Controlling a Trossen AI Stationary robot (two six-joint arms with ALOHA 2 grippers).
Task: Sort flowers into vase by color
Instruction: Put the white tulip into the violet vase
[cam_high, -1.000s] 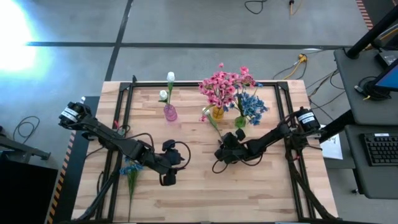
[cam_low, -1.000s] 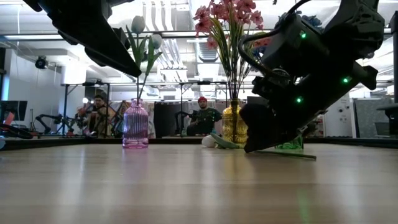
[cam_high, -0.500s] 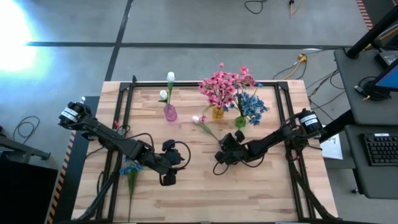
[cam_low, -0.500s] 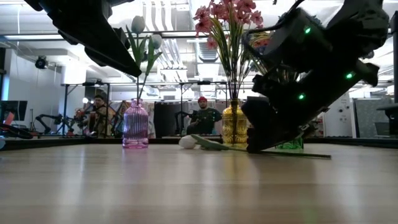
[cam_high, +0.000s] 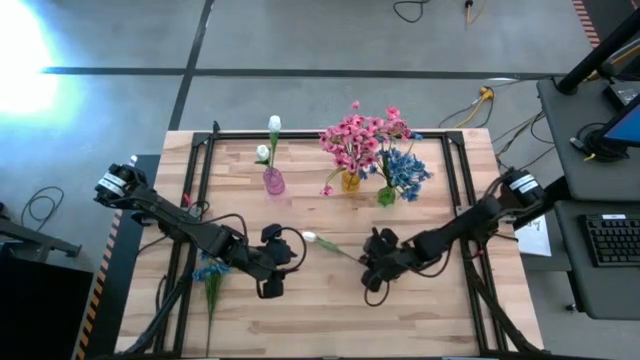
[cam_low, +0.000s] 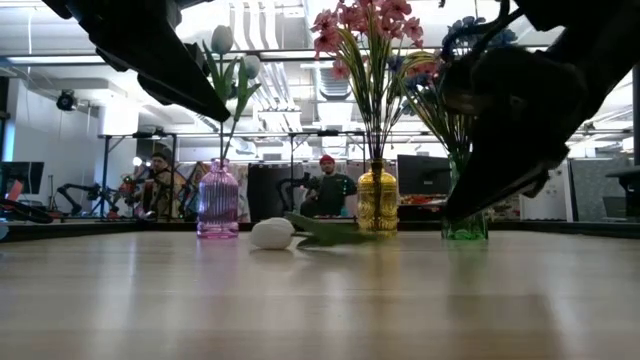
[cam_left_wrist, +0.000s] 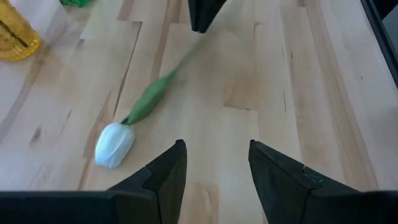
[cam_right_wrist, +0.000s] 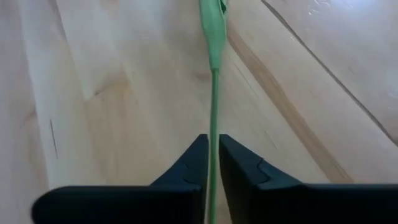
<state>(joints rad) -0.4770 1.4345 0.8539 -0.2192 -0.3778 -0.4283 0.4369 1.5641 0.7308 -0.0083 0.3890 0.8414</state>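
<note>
The right gripper (cam_high: 371, 268) is sitting low over the middle of the worktop (cam_high: 330, 320), and its fingers (cam_right_wrist: 193, 163) are pinching the thin green stem of a white bud (cam_high: 309, 238). The stem is running out between the two dark fingers in the right wrist view, and the bud itself is lying on the wood, its head pointing toward the left arm. In the low view the bud (cam_low: 272, 233) is resting on the worktop in front of the vases, with its leaf trailing off to the right. The left gripper (cam_high: 270, 286) is hovering near the bud, just to its left, and its fingers (cam_left_wrist: 163, 169) are standing apart with nothing between them; the left wrist view is showing the bud (cam_left_wrist: 114, 144) lying just ahead of them. At the back of the worktop a purple vase (cam_high: 273, 181) is holding two white buds, a yellow vase (cam_high: 350, 181) is holding pink flowers (cam_high: 360, 135), and a green vase (cam_high: 386, 196) is holding blue flowers (cam_high: 405, 170). One more blue flower (cam_high: 210, 272) is lying on the worktop near the left edge, beside the left arm. Beyond the worktop, in the low view, two people (cam_low: 329, 188) are sitting in the room.
</note>
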